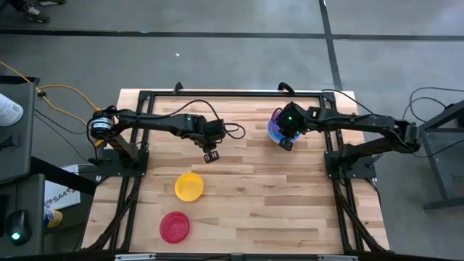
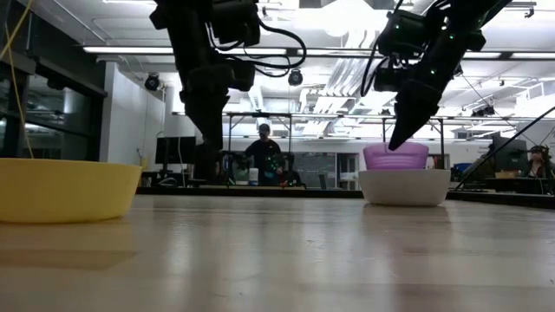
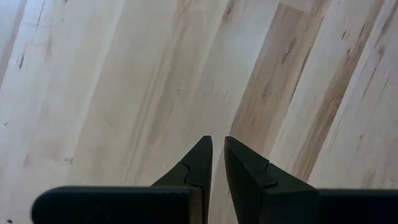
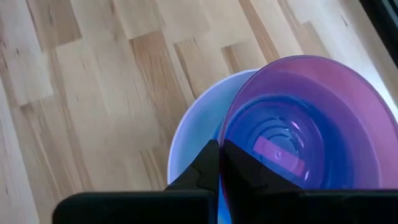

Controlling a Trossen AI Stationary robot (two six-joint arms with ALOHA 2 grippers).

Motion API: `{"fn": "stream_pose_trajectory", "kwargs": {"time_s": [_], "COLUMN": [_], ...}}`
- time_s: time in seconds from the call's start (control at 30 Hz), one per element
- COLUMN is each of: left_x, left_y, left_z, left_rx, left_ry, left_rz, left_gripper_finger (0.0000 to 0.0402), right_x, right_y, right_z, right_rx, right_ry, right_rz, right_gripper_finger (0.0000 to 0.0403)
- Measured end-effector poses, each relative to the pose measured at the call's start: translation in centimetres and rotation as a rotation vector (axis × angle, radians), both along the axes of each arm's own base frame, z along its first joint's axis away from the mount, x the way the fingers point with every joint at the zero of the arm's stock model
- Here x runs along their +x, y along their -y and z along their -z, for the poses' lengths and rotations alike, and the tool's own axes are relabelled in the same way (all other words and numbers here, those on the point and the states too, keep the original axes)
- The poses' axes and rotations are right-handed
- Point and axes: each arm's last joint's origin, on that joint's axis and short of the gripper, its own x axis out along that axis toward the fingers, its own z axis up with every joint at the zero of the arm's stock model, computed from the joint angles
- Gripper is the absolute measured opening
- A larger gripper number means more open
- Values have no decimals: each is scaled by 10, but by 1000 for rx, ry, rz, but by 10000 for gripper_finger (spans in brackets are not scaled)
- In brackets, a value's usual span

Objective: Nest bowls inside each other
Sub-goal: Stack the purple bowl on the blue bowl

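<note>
A purple bowl [image 4: 298, 93] is held slightly tilted inside a blue bowl [image 1: 273, 133], and both are in a white bowl [image 4: 186, 134] at the table's far right. My right gripper [image 4: 221, 148] is shut, slanting down, its tips at the purple bowl's near rim. A yellow bowl [image 1: 189, 186] and a red bowl [image 1: 175, 226] rest on their bases near the table's front left. My left gripper [image 3: 217, 142] hangs over bare wood beyond the yellow bowl. A narrow gap shows between its fingers, with nothing in it. My right gripper comes slanting down from above at the purple bowl's rim [image 4: 225, 127], on the stack's near side, with its fingers shut. My right gripper holds the purple bowl by its rim in the stack, which rests on the table.
Black frame rails [image 1: 232, 93] run along the table's far edge and sides, with cables beside the left arm. Bare wood [image 1: 290, 203] lies between the stack and the two loose bowls. A person [image 2: 264, 149] stands in the room beyond the table.
</note>
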Motion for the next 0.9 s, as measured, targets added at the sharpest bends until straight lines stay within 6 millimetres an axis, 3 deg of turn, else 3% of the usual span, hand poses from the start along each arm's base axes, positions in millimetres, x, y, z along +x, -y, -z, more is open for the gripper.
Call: {"fn": "stream_pose_trajectory", "kwargs": {"time_s": [0.43,0.9], "left_x": [0,0], "left_y": [0,1], "left_z": [0,0], "left_rx": [-9,-37], "left_ry": [-4,2], "left_rz": [3,-18], "left_gripper_finger": [42,42], "right_x": [-8,-4], "right_y": [-3,-4], "right_z": [25,23], "right_rx": [30,54], "right_ry": [-13,41], "right_rz": [31,-7], "right_gripper_finger": [4,4]}}
